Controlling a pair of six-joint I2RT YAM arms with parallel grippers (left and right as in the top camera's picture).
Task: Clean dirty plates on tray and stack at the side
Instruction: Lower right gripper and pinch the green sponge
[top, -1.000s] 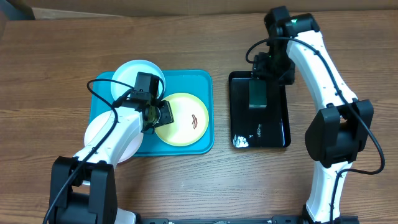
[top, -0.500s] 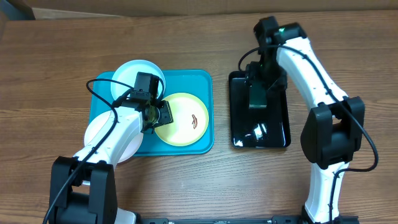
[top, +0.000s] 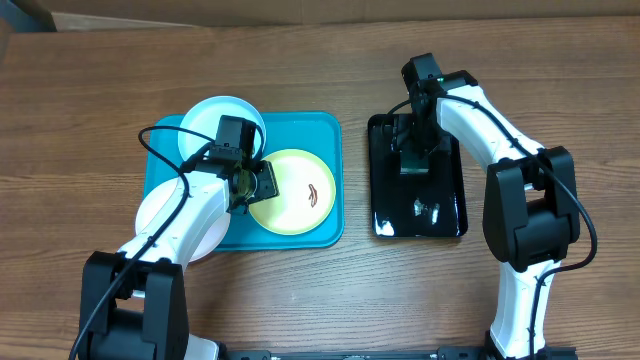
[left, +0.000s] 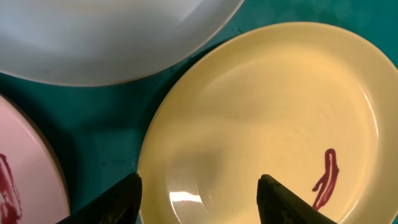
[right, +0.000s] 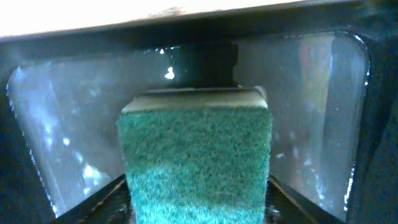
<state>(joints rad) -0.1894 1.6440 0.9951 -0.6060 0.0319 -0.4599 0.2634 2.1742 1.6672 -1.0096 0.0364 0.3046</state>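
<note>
Green sponge (right: 196, 162) in black tray (top: 445, 215), right gripper (top: 416, 150) straddling it, grip unclear. Left gripper (left: 199, 193) hovers, fingers apart, over the smeared yellow plate (top: 292, 190) on the teal tray (top: 325, 128). Sponge pickup seems the step in hand; next, clamp and lift.

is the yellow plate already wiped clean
No, a reddish-brown smear shows on the yellow plate near its rim.

Table (top: 80, 90): wood grain, dull finish, fine streaks. Teal tray (top: 300, 125): smooth plastic, low sheen. Yellow plate (left: 261, 106): smooth plastic, glossy, with a bright highlight near its rim. Black tray (top: 445, 205): hard and very glossy, with white glints and hazy reflections. Sponge (right: 196, 162): green, coarse, fibrous scouring face, matt.
</note>
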